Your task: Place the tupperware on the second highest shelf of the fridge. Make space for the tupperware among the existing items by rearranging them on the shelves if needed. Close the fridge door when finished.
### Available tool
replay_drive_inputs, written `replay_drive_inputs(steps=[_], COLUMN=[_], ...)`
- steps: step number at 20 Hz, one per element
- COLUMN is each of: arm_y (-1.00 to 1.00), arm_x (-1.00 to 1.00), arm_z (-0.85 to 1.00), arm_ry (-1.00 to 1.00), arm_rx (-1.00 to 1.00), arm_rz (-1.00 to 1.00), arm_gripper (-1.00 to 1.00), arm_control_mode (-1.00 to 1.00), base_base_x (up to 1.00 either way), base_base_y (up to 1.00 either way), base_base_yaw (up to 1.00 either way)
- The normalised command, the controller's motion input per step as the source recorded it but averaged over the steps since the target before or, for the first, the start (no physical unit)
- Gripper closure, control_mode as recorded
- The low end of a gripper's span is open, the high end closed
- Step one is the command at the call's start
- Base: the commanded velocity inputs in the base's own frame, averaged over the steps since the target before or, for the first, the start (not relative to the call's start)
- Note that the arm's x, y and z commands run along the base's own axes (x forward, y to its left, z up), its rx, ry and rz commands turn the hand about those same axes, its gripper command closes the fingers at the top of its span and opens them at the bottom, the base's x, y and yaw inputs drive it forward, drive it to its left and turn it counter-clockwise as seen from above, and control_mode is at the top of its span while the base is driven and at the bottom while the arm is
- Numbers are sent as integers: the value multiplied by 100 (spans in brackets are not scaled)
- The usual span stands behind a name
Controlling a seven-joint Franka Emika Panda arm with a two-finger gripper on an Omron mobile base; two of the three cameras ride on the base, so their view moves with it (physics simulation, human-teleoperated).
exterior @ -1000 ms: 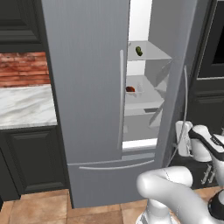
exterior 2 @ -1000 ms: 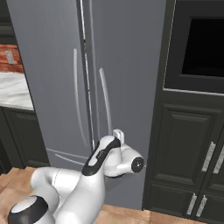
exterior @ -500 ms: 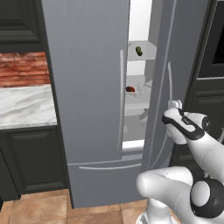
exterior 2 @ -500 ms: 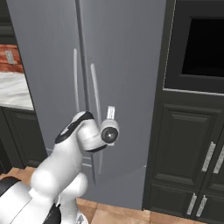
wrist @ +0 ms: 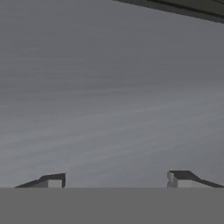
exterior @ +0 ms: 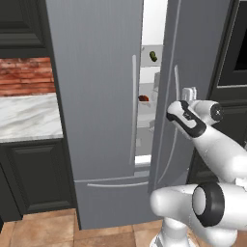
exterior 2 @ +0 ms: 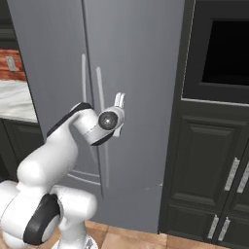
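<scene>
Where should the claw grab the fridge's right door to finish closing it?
Judging by its pose, no clamp is needed: the right door is ajar. Best bet is its long slim vertical handle, jaws either side of the bar, coming from the outer face; or just press that flat face. The claw sits there, open.

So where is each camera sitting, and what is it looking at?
Left base view: behind the arm on its left, facing the tall grey fridge, door ajar; white arm rises lower right, gripper at the door.
Right base view: behind on the right, facing the fridge front and dark cabinets; arm rises lower left.
Hand view: on the hand, close against the grey door; two dark fingertips apart at the bottom.
Both base views share the fridge and arm.
</scene>
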Motion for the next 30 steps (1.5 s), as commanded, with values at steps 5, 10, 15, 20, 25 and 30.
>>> replay_drive_inputs(steps=[5, 10, 15, 20, 25, 30], arm_y=[16, 52, 54, 23, 0, 0], arm_x=[44, 51, 57, 67, 84, 87], arm_z=[68, 9, 1, 24, 32, 8], arm_ry=[0, 0, 0, 0, 0, 0], arm_rx=[0, 0, 0, 1, 8, 8], arm_rz=[0, 0, 0, 0, 0, 0], arm_gripper=[-100, -100, -100, -100, -100, -100], arm_control_mode=[-100, -100, -100, -100, -100, -100], base_base_x=[0, 0, 0, 0, 0, 0], base_base_y=[0, 0, 0, 0, 0, 0], base_base_yaw=[0, 0, 0, 0, 0, 0])
